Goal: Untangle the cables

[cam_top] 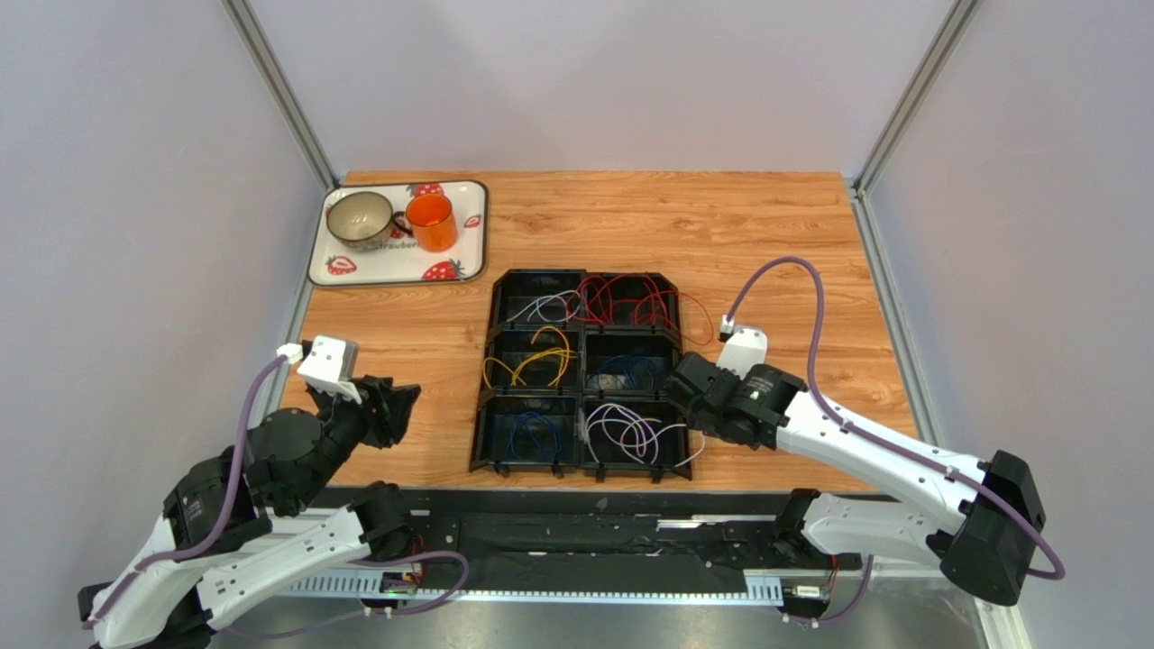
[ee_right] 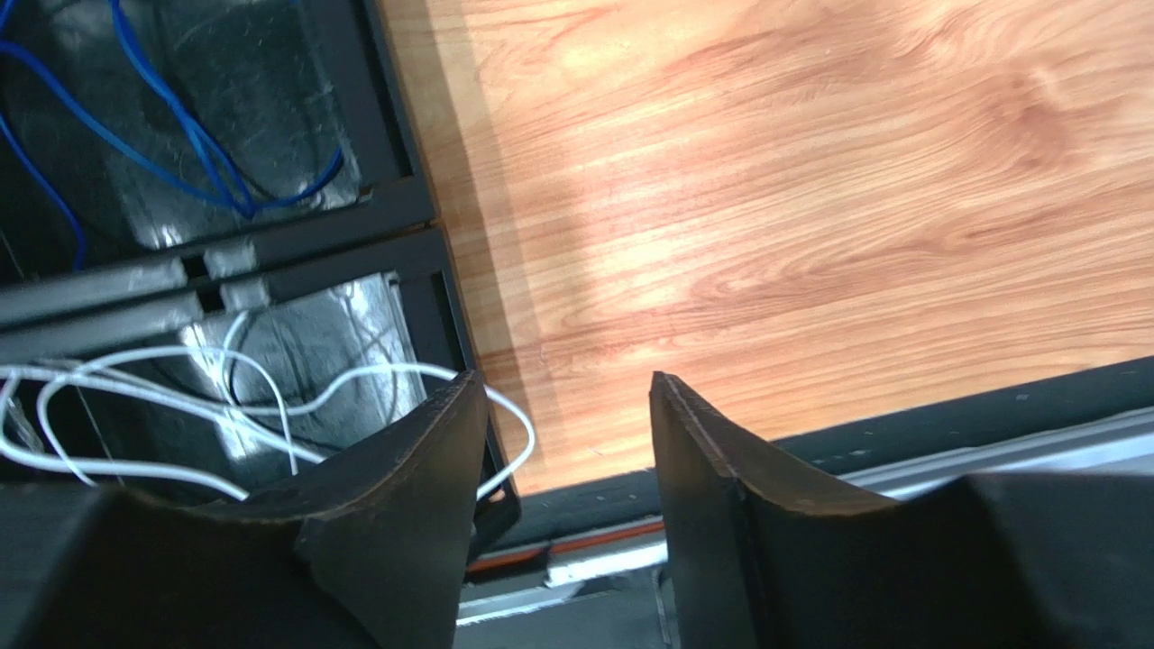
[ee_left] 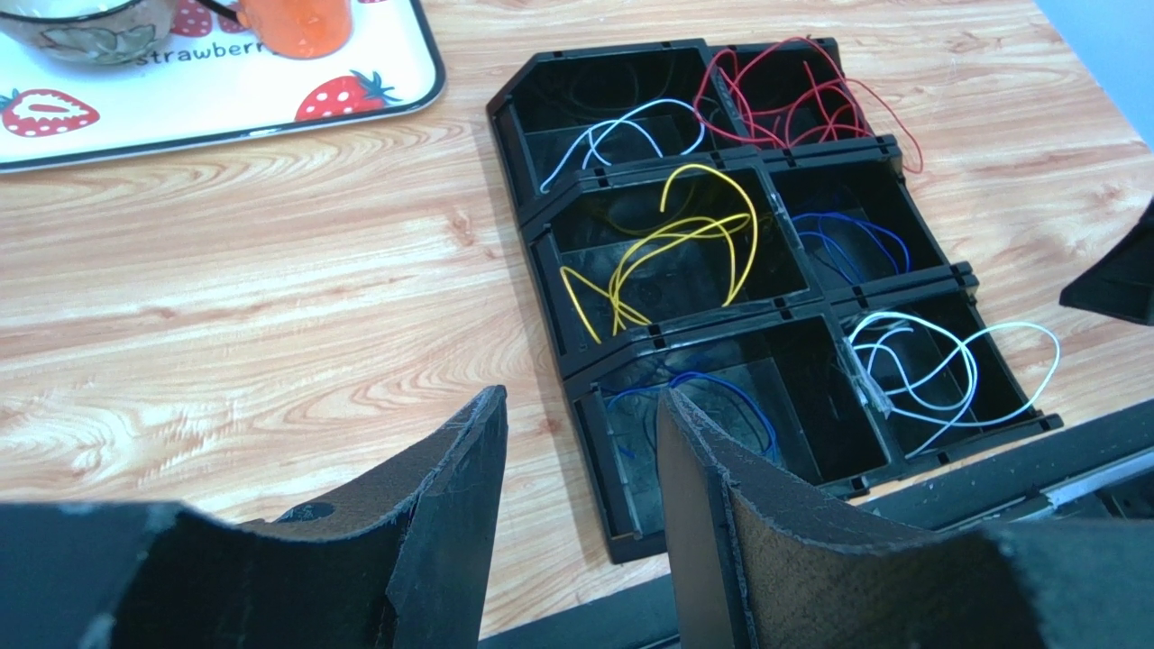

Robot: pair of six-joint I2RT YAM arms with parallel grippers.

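A black six-compartment organizer (cam_top: 580, 333) sits mid-table and holds the cables. White ones (cam_top: 535, 308) lie at the back left, red (cam_top: 630, 298) at the back right, yellow (cam_top: 531, 358) mid-left, blue (cam_top: 630, 368) mid-right, blue (cam_top: 531, 433) front left and white (cam_top: 630, 430) front right. My left gripper (cam_top: 393, 406) is open and empty, left of the organizer's front (ee_left: 580, 406). My right gripper (cam_top: 684, 392) is open and empty by the front right corner (ee_right: 566, 386). A white loop (ee_right: 522, 433) hangs over the rim beside its left finger.
A strawberry-print tray (cam_top: 467, 223) at the back left carries a grey cup (cam_top: 359, 217) and an orange mug (cam_top: 432, 223). A black rail (cam_top: 583, 521) runs along the near table edge. Grey walls enclose the table.
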